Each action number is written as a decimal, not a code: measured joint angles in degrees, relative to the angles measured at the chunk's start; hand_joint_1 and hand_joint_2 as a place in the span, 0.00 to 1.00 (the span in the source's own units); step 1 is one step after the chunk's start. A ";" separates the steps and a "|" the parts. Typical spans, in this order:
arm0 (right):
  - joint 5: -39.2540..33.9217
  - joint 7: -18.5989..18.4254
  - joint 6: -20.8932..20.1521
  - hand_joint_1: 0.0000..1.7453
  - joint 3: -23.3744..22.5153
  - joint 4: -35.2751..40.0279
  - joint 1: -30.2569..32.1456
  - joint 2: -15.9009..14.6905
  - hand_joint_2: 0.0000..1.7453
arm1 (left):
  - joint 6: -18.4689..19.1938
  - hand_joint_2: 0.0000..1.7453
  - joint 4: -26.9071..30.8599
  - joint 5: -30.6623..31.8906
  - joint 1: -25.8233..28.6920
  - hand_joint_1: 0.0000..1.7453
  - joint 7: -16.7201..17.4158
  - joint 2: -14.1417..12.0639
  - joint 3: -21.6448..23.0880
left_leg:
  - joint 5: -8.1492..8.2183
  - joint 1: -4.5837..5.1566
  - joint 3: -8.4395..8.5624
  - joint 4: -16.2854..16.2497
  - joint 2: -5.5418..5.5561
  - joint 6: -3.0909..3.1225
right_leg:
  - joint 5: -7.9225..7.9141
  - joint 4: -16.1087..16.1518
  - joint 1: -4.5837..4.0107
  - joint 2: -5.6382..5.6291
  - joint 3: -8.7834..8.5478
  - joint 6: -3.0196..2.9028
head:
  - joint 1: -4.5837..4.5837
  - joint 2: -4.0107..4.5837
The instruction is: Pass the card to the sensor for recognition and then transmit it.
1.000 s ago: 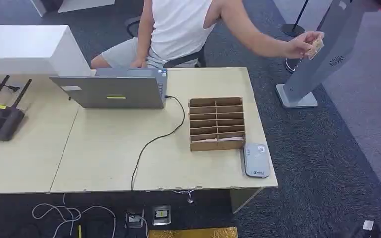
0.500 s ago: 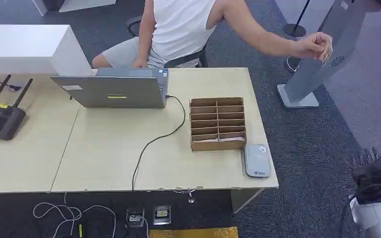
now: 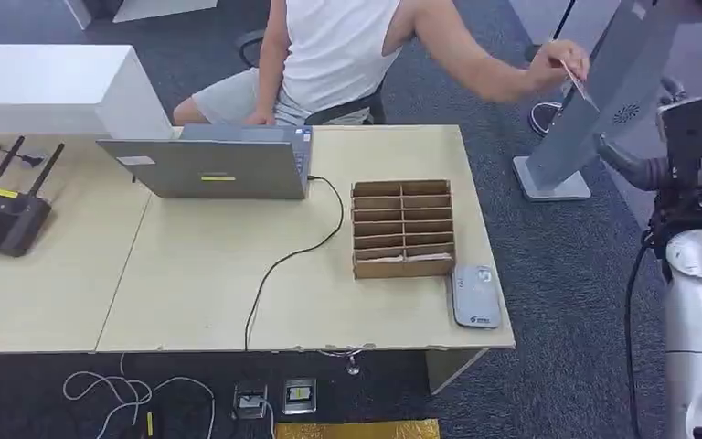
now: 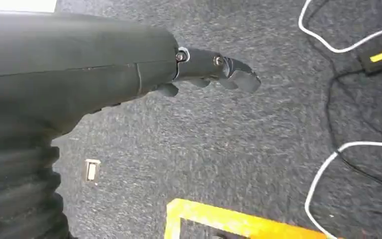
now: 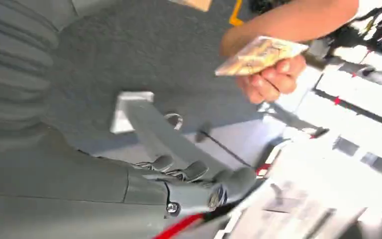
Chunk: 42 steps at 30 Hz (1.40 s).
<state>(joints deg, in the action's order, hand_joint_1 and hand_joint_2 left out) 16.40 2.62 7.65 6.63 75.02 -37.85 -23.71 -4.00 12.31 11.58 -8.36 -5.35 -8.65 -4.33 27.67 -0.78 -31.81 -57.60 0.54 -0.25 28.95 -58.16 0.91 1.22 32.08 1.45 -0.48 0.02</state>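
A seated person holds out a tan card (image 3: 578,84) past the table's far right corner, pinched in their hand (image 3: 553,66). My right hand (image 3: 629,165) is raised at the right, a short way below and to the right of the card. It holds nothing and its fingers (image 5: 195,171) are apart, well short of the card (image 5: 258,54). The grey card sensor (image 3: 475,294) lies on the table's near right corner. My left hand (image 4: 214,72) hangs over the carpet with loosely extended fingers, holding nothing.
A cardboard slot organizer (image 3: 402,227) stands just behind the sensor. A grey laptop (image 3: 210,166) with a black cable and a black router (image 3: 5,215) sit further left. A slanted grey kiosk stand (image 3: 594,101) rises right behind the card. Cables (image 4: 338,149) and yellow tape lie on the floor.
My right arm has swung up from the lower right corner to beside the kiosk, close to the card. The person's hand has lifted and tilted the card slightly.
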 joint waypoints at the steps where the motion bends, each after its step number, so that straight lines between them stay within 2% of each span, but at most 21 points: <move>1: 3.11 0.64 0.00 0.00 0.57 0.92 -0.11 0.20 1.00 | 0.07 1.00 0.00 0.17 -0.06 0.00 0.11 0.02 0.00 | 0.00 0.00 -0.01 0.00 -0.01 0.00 | 0.00 0.00 0.00 -0.02 0.00 0.00 | -0.02 0.00; 3: 18.53 3.48 2.57 0.00 2.63 2.92 -0.15 0.79 1.00 | 0.13 1.00 -0.02 0.52 -0.43 0.00 0.68 0.07 0.02 | 0.00 0.00 -0.04 0.01 -0.03 0.00 | 0.00 0.00 0.00 -0.10 0.01 0.00 | -0.02 0.00; 6: 55.82 10.02 12.23 0.00 7.68 5.03 -0.19 2.67 1.00 | -0.07 1.00 0.00 0.68 -1.54 0.00 1.64 0.07 0.04 | 0.01 -0.03 0.01 0.01 -0.09 -0.01 | 0.00 0.00 -0.02 -0.20 0.02 0.00 | -0.02 0.00; 7: 66.87 11.35 14.33 0.00 9.46 5.44 -0.14 3.56 1.00 | -0.11 1.00 0.00 0.61 -1.89 0.00 1.77 0.07 0.04 | 0.01 -0.03 0.01 0.01 -0.09 -0.01 | 0.00 0.00 -0.03 -0.18 0.02 0.00 | 0.00 0.00; 8: 73.76 11.86 15.89 0.00 10.62 5.68 -0.09 4.47 1.00 | -0.11 1.00 0.00 0.52 -2.11 0.00 1.81 0.07 0.07 | 0.00 -0.04 0.00 0.01 -0.08 -0.01 | 0.00 0.00 -0.04 -0.14 0.02 0.00 | 0.00 0.00; 9: 75.93 12.17 16.81 0.00 11.61 5.77 -0.06 5.34 1.00 | -0.13 1.00 0.00 0.41 -2.25 0.00 1.84 0.04 0.07 | 0.00 -0.04 -0.03 0.01 -0.04 -0.02 | 0.00 -0.01 -0.04 -0.06 0.02 -0.01 | -0.02 0.00; 14: 65.40 12.24 20.35 0.00 15.69 6.05 -0.17 9.09 1.00 | -0.20 1.00 -0.07 0.24 -2.09 0.00 1.86 -0.09 0.09 | -0.01 -0.05 -0.03 0.01 -0.05 -0.02 | 0.02 -0.02 -0.04 -0.10 0.05 -0.02 | -0.02 0.00; 21: 62.24 11.87 22.21 0.00 18.47 4.59 -0.52 12.17 1.00 | -0.61 1.00 -0.07 -0.13 -1.90 0.00 1.86 0.02 0.09 | 0.00 -0.03 -0.04 0.01 -0.07 -0.02 | 0.02 0.01 -0.02 -0.14 0.07 -0.03 | -0.02 0.00; 33: 56.88 12.11 21.97 0.00 19.45 0.48 -1.74 14.34 1.00 | -0.59 1.00 -0.09 -0.57 -1.87 0.00 1.86 0.07 0.09 | 0.00 -0.03 -0.05 0.01 -0.07 -0.02 | 0.02 0.00 -0.03 -0.16 0.08 -0.03 | -0.02 0.00; 38: 54.46 11.93 19.93 0.00 19.91 -1.16 -2.68 14.73 1.00 | -0.68 1.00 -0.09 -0.77 -1.86 0.00 1.86 0.07 0.09 | 0.00 -0.03 -0.05 0.01 -0.07 -0.02 | 0.02 0.00 -0.03 -0.17 0.09 -0.03 | -0.02 0.00; 40: 53.58 11.91 18.88 0.33 20.08 -1.84 -3.11 14.75 1.00 | -0.68 1.00 -0.09 -0.79 -1.86 0.00 1.86 0.07 0.09 | 0.00 -0.03 -0.05 0.01 -0.07 -0.02 | 0.02 0.00 -0.03 -0.17 0.09 -0.03 | -0.02 0.00; 41: 53.28 11.91 18.56 0.59 20.11 -2.19 -3.27 14.82 1.00 | -0.70 1.00 -0.09 -0.79 -1.86 0.00 1.86 0.07 0.09 | 0.00 -0.03 -0.05 0.01 -0.07 -0.02 | 0.02 0.00 -0.03 -0.17 0.09 -0.03 | -0.02 0.00; 42: 52.97 11.93 18.38 1.00 20.13 -2.58 -3.40 14.95 1.00 | -0.72 1.00 -0.09 -0.79 -1.86 0.00 1.86 0.07 0.09 | 0.00 -0.03 -0.05 0.01 -0.07 -0.02 | 0.02 0.00 -0.03 -0.16 0.09 -0.03 | -0.02 0.00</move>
<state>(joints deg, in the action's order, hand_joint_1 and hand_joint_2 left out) 69.37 14.56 26.03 26.75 72.43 -41.26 -8.76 -4.72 12.22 10.80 -10.23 -3.50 -8.59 -4.24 27.67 -0.81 -31.85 -57.60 0.47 -0.27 28.97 -58.16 0.88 1.05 32.17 1.42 -0.50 0.02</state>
